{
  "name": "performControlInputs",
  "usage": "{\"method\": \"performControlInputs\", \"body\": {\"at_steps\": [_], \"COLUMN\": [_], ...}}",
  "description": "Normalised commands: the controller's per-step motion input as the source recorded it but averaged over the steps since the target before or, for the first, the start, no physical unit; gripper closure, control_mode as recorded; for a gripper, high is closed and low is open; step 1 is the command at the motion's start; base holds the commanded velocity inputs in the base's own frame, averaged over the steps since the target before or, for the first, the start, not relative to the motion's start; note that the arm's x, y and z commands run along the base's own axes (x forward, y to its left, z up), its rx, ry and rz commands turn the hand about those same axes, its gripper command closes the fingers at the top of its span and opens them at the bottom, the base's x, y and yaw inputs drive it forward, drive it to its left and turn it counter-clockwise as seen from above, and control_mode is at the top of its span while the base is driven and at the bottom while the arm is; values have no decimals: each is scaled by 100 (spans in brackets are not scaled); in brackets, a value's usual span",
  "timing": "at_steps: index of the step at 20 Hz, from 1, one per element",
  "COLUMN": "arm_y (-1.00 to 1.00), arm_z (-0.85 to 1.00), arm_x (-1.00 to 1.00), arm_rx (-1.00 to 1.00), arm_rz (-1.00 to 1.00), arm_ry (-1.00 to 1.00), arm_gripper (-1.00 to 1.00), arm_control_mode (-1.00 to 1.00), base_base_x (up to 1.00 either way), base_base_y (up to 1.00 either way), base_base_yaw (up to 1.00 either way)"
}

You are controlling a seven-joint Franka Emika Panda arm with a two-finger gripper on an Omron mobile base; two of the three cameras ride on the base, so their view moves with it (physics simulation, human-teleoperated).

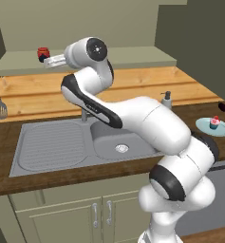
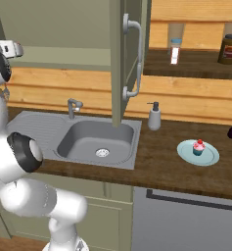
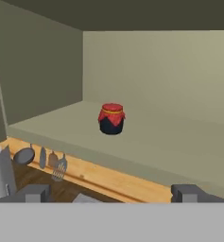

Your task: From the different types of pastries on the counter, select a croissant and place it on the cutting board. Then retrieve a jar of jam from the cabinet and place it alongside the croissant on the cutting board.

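While the end effector [image 3: 111, 194] sits at the bottom of the hand view, jaws spread as wide as they go and holding nothing, the jar of jam [image 3: 111, 119] is dead ahead of it, centre frame, well apart from the fingertips [image 3: 35, 193].

Near to far in the hand view: fingertips at bottom edge, then the front lip of the shelf [image 3: 146, 160], then the jar standing upright on the shelf, roughly mid-depth, with the back wall of the cabinet [image 3: 170, 71] behind. Nothing else stands on that shelf near it.

Key relation: jar lies straight along the approach axis, centred between the two tips. It's squat and round, axis vertical, so no preferred grasp angle; I'd judge a straight push forward over the shelf lip, then close around the body below the lid.

Left base view agrees: the hand is at upper left, level with the shelf, pointing left at the jar [image 1: 42, 53], a gap left between them.

Risk, as a guess: the lower finger clipping the shelf edge on the way in.

Elsewhere: the cupcake [image 2: 199, 146] on its blue plate [image 2: 210, 158] sits on the counter [image 2: 161, 166], right of the sink [image 2: 83, 142] in the right base view. I can't make out the croissant or cutting board.
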Motion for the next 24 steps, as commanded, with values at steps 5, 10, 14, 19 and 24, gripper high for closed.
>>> {"method": "performControlInputs", "body": {"at_steps": [5, 10, 14, 19, 24], "arm_y": [61, 25, 0, 0, 0], "arm_z": [0, 0, 0, -1, -3], "arm_x": [41, 7, 0, 29, 24], "arm_rx": [-10, -5, 0, 0, 0], "arm_rz": [-4, 0, 0, 0, 0], "arm_ry": [0, 0, 0, 0, 0], "arm_gripper": [-100, -100, -100, -100, -100], "arm_control_mode": [-100, -100, -100, -100, -100], "base_base_x": [0, 0, 0, 0, 0], "base_base_y": [0, 0, 0, 0, 0], "base_base_yaw": [0, 0, 0, 0, 0]}}
